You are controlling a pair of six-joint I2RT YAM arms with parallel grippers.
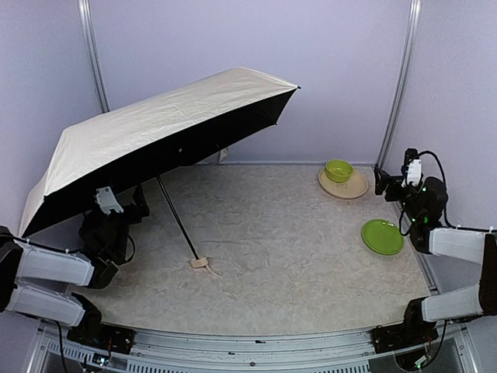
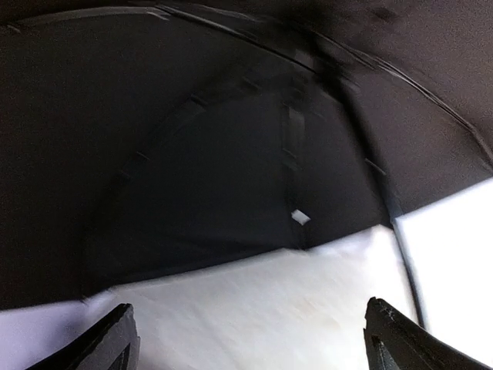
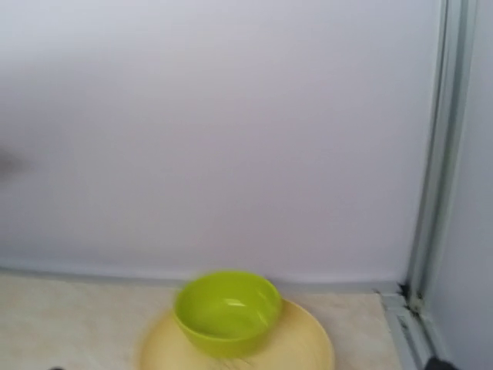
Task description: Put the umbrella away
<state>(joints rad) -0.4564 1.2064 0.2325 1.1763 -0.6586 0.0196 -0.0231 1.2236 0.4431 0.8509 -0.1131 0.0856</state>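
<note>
Open umbrella (image 1: 155,116) stands on left half of counter (image 1: 295,241), cream side up. Canopy tilted: low rim left, high rim back right. Shaft (image 1: 175,214) slants from hub down toward near edge, and handle (image 1: 199,263) rests on counter. White tag (image 2: 300,217) on lining, writing unreadable. Left fingers (image 2: 115,343) apart under canopy, empty. Right fingers (image 1: 380,183) apart, empty, near green bowl (image 1: 338,169).

The umbrella's (image 2: 192,154) black lining fills most of the view, arching overhead, its ribs (image 2: 231,85) blurred. A small white tag (image 2: 300,217) shows against the dark cloth. Below the canopy's edge lies the pale table (image 2: 269,308). A thin black rod (image 2: 404,262) slants down at the right. The left gripper's (image 2: 250,347) fingers (image 2: 108,347) sit in the bottom corners, spread wide, with nothing between them.
</note>
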